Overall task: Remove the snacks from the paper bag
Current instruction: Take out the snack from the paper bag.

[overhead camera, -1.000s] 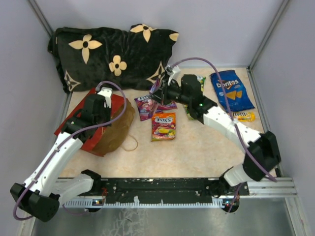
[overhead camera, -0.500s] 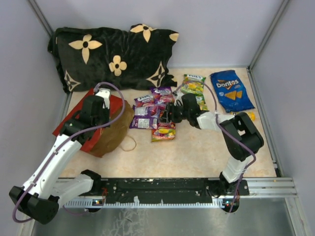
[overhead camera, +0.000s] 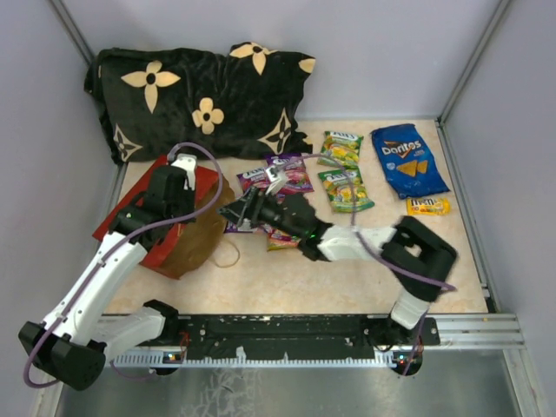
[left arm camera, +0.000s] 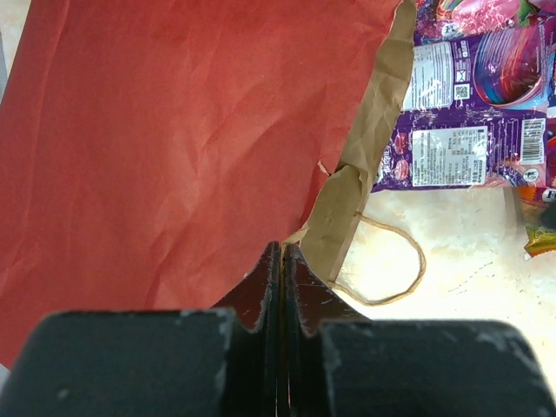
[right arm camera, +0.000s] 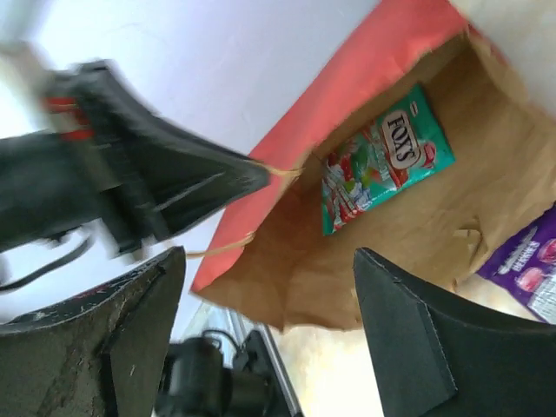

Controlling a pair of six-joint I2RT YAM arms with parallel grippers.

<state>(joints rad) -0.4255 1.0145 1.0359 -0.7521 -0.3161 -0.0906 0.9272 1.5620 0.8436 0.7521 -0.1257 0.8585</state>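
At the mouth of the paper bag point(right arm camera: 417, 252): right gripper point(right arm camera: 269, 261), spread wide with nothing in it, aimed straight into the brown inside. Just past it, deep in the bag, one teal pouch point(right arm camera: 382, 169) lying flat. Can't spot anything else in there, but can't see every corner either.

Over on the left, left gripper point(left arm camera: 282, 250) pinched tight on the bag's upper handle, by the look of it holding the mouth up and open. Bag itself lying on its side at the left of the table point(overhead camera: 347, 278), mouth facing right.

Already out, to the right of the bag: purple pouches point(overhead camera: 289, 171) just beside the mouth, two green pouches point(overhead camera: 346, 189) further right, Doritos bag point(overhead camera: 408, 159) and yellow M&M's packet point(overhead camera: 427, 206) at the far right.

Mostly done, by the look of it. Left to do: reach in, grab that teal one, drop it with the rest.
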